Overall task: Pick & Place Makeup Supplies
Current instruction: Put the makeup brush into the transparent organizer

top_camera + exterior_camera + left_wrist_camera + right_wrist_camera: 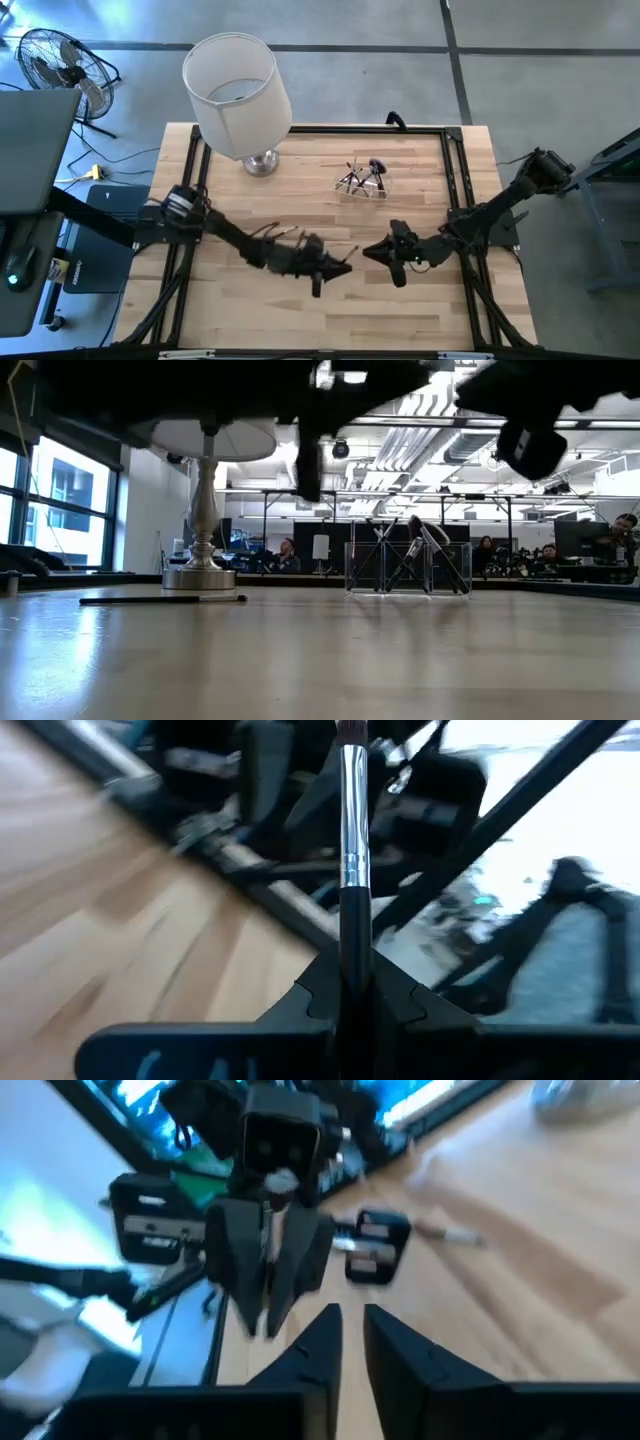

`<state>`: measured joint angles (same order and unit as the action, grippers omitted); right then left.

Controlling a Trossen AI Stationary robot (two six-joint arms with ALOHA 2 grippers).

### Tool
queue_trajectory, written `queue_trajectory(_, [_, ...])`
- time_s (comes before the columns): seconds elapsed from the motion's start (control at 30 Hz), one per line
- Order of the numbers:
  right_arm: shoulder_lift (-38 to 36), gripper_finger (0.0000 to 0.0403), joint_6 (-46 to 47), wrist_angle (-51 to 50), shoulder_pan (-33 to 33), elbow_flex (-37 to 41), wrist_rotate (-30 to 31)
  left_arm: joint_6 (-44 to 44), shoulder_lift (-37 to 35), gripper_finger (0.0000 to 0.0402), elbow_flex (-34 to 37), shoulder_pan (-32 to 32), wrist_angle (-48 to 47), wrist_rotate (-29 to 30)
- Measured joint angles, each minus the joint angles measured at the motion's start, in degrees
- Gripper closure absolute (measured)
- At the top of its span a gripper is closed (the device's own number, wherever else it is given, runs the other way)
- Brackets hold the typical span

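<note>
High view: both pincers meet mid-surface [420, 310], left pincer [340, 268] facing right pincer [375, 252]; this looks like a handover, with the cup [362, 182] of supplies beyond. Low view: a pencil [162, 599] lies flat beside the lamp [203, 510]. Left wrist: that pincer clamps a brush [352, 850], long axis straight out from the fingers, bristles away. Right wrist: its fingers [318, 1342] stand slightly parted, empty; next it must close on the brush

We see a pale, smooth wooden plank tabletop [300, 310] with a soft sheen. At its eleven o'clock edge stands a lamp with a matt white cloth shade [238, 92] and a polished metal base [261, 163]. Toward one o'clock sits a clear, glossy plastic cup [362, 182]. The slim dark brush [352, 870] has a shiny silver metal ferrule.
</note>
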<state>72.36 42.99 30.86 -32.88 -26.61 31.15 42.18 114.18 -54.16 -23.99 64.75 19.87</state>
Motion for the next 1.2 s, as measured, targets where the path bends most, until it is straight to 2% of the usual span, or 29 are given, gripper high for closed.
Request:
queue_trajectory(0.3, [0.0, 0.0283, -8.6, 0.4, 0.0, -4.6, 13.7, -3.0, -0.8, 0.0394, -5.8, 9.3, 0.2, -13.0])
queue_trajectory(0.53, [0.0, 0.0242, -10.0, 1.2, 1.1, -4.7, 16.1, -4.3, -0.8, 0.0393, -10.4, 12.9, -4.5, -21.6])
queue_trajectory(0.8, [-0.2, 0.0252, -17.7, 8.1, 1.1, -4.7, 16.5, -6.1, -0.8, 0.0393, -14.2, 13.1, -11.3, -25.6])
queue_trajectory(1.0, [-3.1, 0.0271, -17.6, 1.8, -0.9, -4.7, 21.1, -6.9, -0.6, 0.0392, -14.6, 13.3, -12.6, -25.6])
queue_trajectory(1.2, [-8.2, 0.0269, -16.8, -3.0, -5.2, -4.7, 25.0, -7.6, -1.5, 0.0392, -14.6, 13.8, -12.5, -25.6])
